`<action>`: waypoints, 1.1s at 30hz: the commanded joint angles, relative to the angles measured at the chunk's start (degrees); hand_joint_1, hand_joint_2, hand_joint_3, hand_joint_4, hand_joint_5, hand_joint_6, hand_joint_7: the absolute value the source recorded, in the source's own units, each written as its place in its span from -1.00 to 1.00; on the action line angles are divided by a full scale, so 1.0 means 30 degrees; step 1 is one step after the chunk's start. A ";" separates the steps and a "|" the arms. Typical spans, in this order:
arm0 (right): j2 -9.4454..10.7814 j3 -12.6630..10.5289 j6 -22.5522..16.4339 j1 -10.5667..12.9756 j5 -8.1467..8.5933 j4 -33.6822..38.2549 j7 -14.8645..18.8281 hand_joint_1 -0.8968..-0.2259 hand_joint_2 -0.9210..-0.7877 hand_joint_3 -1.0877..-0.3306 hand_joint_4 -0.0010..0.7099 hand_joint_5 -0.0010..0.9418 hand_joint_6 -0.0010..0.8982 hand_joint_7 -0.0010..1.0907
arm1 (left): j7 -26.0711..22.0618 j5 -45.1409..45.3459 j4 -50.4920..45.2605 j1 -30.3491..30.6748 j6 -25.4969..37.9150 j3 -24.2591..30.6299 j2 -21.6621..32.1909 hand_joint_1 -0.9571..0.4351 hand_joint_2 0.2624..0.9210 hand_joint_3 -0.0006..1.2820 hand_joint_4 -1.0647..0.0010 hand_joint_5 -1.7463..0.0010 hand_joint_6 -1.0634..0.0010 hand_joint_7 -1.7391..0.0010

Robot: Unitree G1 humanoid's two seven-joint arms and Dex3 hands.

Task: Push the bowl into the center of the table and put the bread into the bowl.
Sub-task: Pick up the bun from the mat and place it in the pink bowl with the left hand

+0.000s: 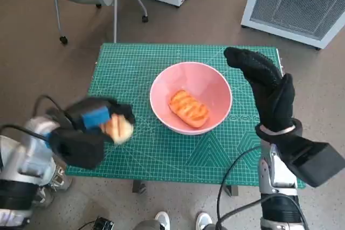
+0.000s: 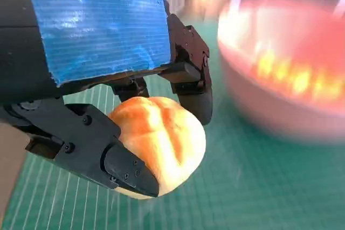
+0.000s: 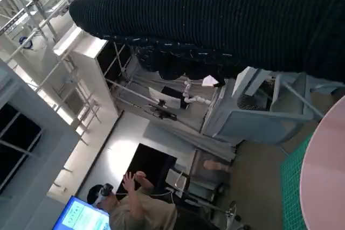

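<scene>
Head view: my left hand hovers over the table near its left edge, holding a round bread roll. The pink bowl sits near the middle of the table, to the right of the roll and slightly farther from me. It already holds a long glazed bread, lying diagonally. My right hand is raised just beyond the bowl's right side, fingers stretched flat, holding nothing. I judge the left hand is the one to carry the roll across, moving right toward the table's center.

Left wrist view: the black fingers clasp the roll from both sides above the green mat. The bowl shows blurred, just ahead of the roll.

Right wrist view: the glove fills the top as a dark band. Only a pink sliver of the bowl's rim shows, beside it. A person sits in the distance.
</scene>
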 commanded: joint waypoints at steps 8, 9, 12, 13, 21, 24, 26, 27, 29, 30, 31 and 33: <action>-0.0399 -0.0232 0.0424 0.0540 0.0244 -0.0256 0.0178 -0.52 -1.00 -0.13 -0.66 -1.00 -1.00 -0.03 | 0.1180 -0.2097 -0.0629 -0.2769 -0.1177 0.1457 -0.1196 0.37 1.00 -0.70 -0.12 -0.51 0.14 -0.48; -0.0398 -0.0235 0.0429 0.0550 0.0249 -0.0278 0.0173 -0.52 -1.00 -0.13 -0.66 -1.00 -1.00 -0.04 | 0.1352 -0.2126 -0.0651 -0.2967 -0.1315 0.1470 -0.1380 0.37 1.00 -0.70 -0.10 -0.55 0.13 -0.45; -0.0392 -0.0263 0.0392 0.0562 0.0238 -0.0270 0.0160 -0.52 -1.00 -0.13 -0.66 -1.00 -1.00 -0.04 | 0.2391 -0.1624 -0.0705 -0.3709 -0.1892 0.1313 -0.2223 0.37 1.00 -0.68 -0.05 -0.63 0.10 -0.38; -0.0388 -0.0272 0.0384 0.0565 0.0238 -0.0264 0.0156 -0.52 -1.00 -0.13 -0.66 -1.00 -1.00 -0.04 | 0.2754 -0.1382 -0.0669 -0.3923 -0.2099 0.1235 -0.2488 0.37 1.00 -0.67 -0.02 -0.67 0.09 -0.36; -0.0267 -0.0242 0.0330 0.0621 0.0163 -0.0345 0.0092 -0.51 -1.00 -0.13 -0.66 -1.00 -1.00 -0.04 | 0.6108 0.0980 0.0904 -0.6006 -0.3626 -0.0012 -0.5248 0.37 1.00 -0.65 -0.01 -0.65 0.15 -0.42; -0.0253 -0.0230 0.0254 0.0658 0.0059 -0.0396 0.0040 -0.51 -1.00 -0.13 -0.66 -1.00 -1.00 -0.04 | 0.6864 0.2052 0.1650 -0.6710 -0.3627 -0.0898 -0.6255 0.37 1.00 -0.71 -0.11 -0.52 0.10 -0.44; -0.0247 -0.0230 0.0227 0.0688 -0.0007 -0.0444 -0.0012 -0.51 -1.00 -0.13 -0.66 -1.00 -1.00 -0.04 | 0.6895 0.2472 0.2214 -0.7115 -0.3571 -0.1445 -0.6687 0.37 1.00 -0.79 -0.24 -0.41 0.02 -0.42; -0.0245 -0.0230 0.0222 0.0704 -0.0035 -0.0472 -0.0035 -0.51 -1.00 -0.13 -0.66 -1.00 -1.00 -0.04 | 0.6856 0.2624 0.2471 -0.7279 -0.3542 -0.1660 -0.6832 0.37 1.00 -0.84 -0.32 -0.35 -0.02 -0.40; -0.0241 -0.0243 0.0200 0.0755 -0.0084 -0.0534 -0.0082 -0.51 -1.00 -0.13 -0.66 -1.00 -1.00 -0.04 | 0.6397 0.2821 0.3267 -0.7709 -0.3326 -0.2248 -0.7194 0.37 1.00 -0.89 -0.40 -0.27 -0.07 -0.40; -0.0242 -0.0257 0.0193 0.0779 -0.0104 -0.0560 -0.0106 -0.51 -1.00 -0.13 -0.66 -1.00 -1.00 -0.04 | 0.6149 0.2904 0.3641 -0.7901 -0.3176 -0.2534 -0.7381 0.37 1.00 -0.90 -0.41 -0.25 -0.08 -0.40; -0.0238 -0.0265 0.0192 0.0797 -0.0125 -0.0585 -0.0126 -0.51 -1.00 -0.13 -0.66 -1.00 -1.00 -0.04 | 0.5999 0.2951 0.3901 -0.8035 -0.3088 -0.2729 -0.7494 0.37 1.00 -0.91 -0.42 -0.23 -0.09 -0.40; -0.0237 -0.0293 0.0198 0.0833 -0.0154 -0.0612 -0.0170 -0.51 -1.00 -0.13 -0.66 -1.00 -1.00 -0.04 | 0.5650 0.3064 0.4337 -0.8266 -0.2744 -0.3123 -0.7738 0.37 1.00 -0.91 -0.41 -0.23 -0.11 -0.40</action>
